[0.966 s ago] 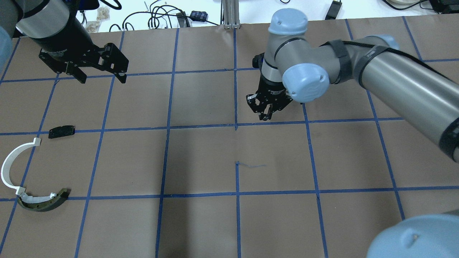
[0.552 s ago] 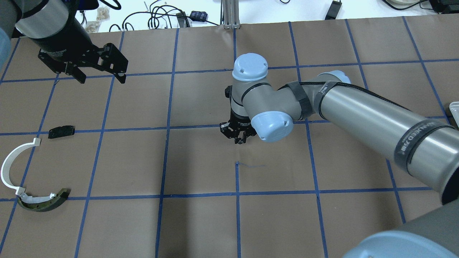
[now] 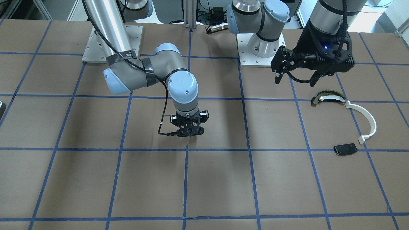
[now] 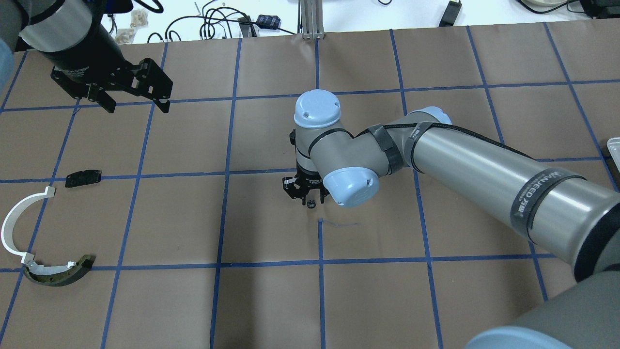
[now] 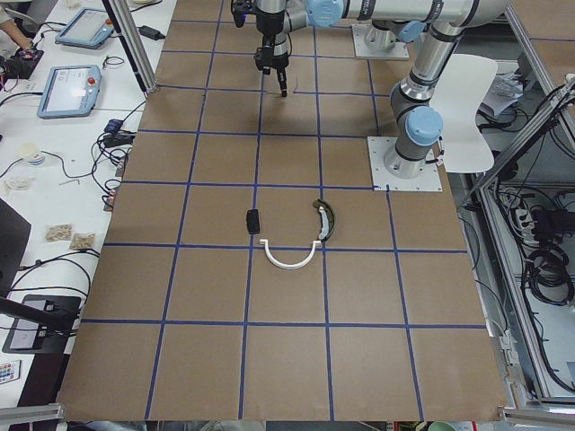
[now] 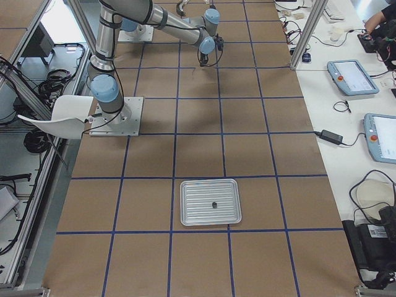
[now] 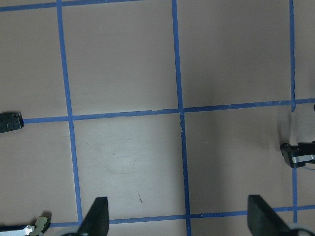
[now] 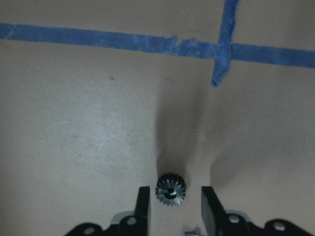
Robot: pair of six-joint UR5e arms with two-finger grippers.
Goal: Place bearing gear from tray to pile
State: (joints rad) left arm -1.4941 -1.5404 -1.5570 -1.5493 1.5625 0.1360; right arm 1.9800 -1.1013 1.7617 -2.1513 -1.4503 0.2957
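Note:
The bearing gear, small, dark and toothed, shows face-on between my right gripper's fingertips with a narrow gap on each side, at the paper near the table's middle. My right gripper points straight down, low over the table, and is slightly open. The pile lies at the far left: a white arc, an olive-edged curved piece and a black plate. My left gripper hangs open and empty behind the pile.
The metal tray lies far to the right, with one small dark part in it; its corner shows in the overhead view. Cables and boxes lie past the table's back edge. Brown paper with blue tape lines covers the table.
My right arm has swept from the back right toward the table's middle and come lower. The left arm and the pile have not moved.

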